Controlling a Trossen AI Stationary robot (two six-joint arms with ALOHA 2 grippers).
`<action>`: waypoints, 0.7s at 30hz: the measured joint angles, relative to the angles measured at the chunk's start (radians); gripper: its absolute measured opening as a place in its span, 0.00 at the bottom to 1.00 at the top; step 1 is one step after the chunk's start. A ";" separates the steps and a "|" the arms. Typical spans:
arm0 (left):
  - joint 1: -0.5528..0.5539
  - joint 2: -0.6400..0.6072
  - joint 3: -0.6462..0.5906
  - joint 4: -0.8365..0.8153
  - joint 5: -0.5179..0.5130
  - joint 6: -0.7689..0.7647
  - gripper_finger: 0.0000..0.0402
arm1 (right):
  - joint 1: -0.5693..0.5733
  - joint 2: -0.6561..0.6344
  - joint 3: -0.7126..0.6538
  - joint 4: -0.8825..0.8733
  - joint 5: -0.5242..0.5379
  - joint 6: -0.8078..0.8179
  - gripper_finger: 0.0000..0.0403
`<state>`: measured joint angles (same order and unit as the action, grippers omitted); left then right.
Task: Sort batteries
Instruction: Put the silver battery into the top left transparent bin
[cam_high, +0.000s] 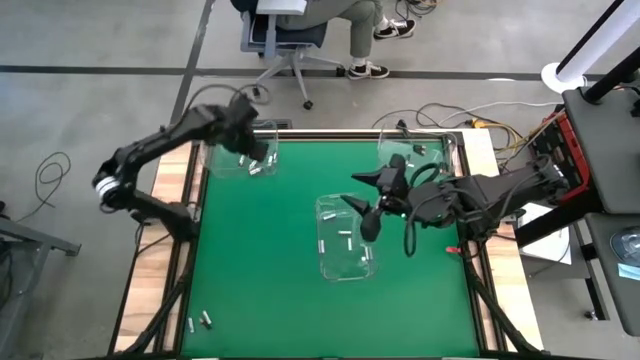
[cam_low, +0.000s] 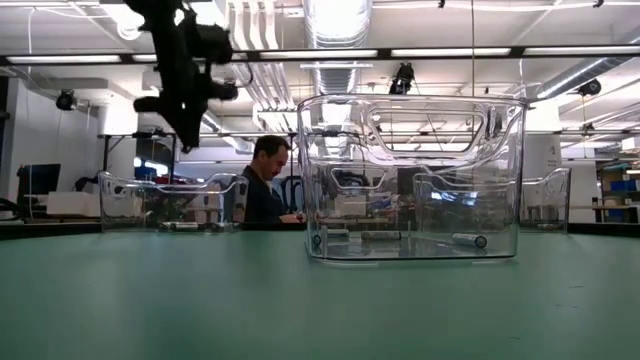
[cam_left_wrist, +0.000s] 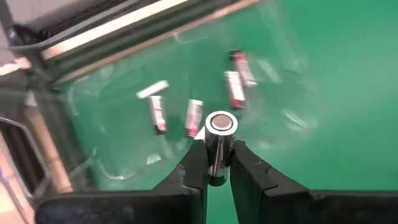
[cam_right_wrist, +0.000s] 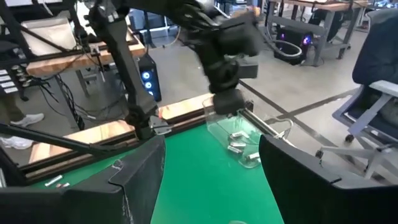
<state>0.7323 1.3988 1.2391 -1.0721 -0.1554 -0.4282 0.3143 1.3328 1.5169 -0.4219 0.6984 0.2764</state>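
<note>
My left gripper (cam_high: 252, 152) hangs over the clear far-left bin (cam_high: 232, 160), shut on one silvery battery (cam_left_wrist: 219, 144). Several batteries (cam_left_wrist: 194, 116) lie on that bin's floor. My right gripper (cam_high: 362, 210) is open above the far edge of the clear middle bin (cam_high: 345, 238), with nothing between its fingers (cam_right_wrist: 140, 186). A few batteries (cam_high: 343, 237) lie on the middle bin's floor. In the low view my left gripper (cam_low: 185, 90) is well above the left bin (cam_low: 165, 205). My left gripper pinches the battery's round sides (cam_left_wrist: 217, 163) between its two fingertips. The fingers point down from above. The battery stands along the fingers, its flat end (cam_left_wrist: 221, 122) facing the wrist camera. It is lifted clear above the bin's floor.
A third clear bin (cam_high: 415, 155) stands at the far right. A few loose batteries (cam_high: 200, 322) lie on the green mat near the front left corner. Wooden rails (cam_high: 165, 200) edge the table. A person (cam_low: 265, 180) sits beyond the far edge.
</note>
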 joint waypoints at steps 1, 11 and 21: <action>0.046 0.028 0.007 -0.001 0.018 0.020 0.06 | 0.000 -0.008 0.000 -0.002 0.000 0.000 0.63; 0.240 0.311 0.025 0.015 0.081 0.072 0.07 | -0.051 -0.063 0.000 -0.058 0.000 -0.047 0.67; 0.247 0.520 0.091 0.058 0.120 0.062 0.07 | -0.169 -0.068 0.000 -0.141 -0.004 -0.138 0.67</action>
<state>0.9791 1.9186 1.3306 -1.0145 -0.0353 -0.3665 0.1456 1.2646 1.5166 -0.5630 0.6946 0.1382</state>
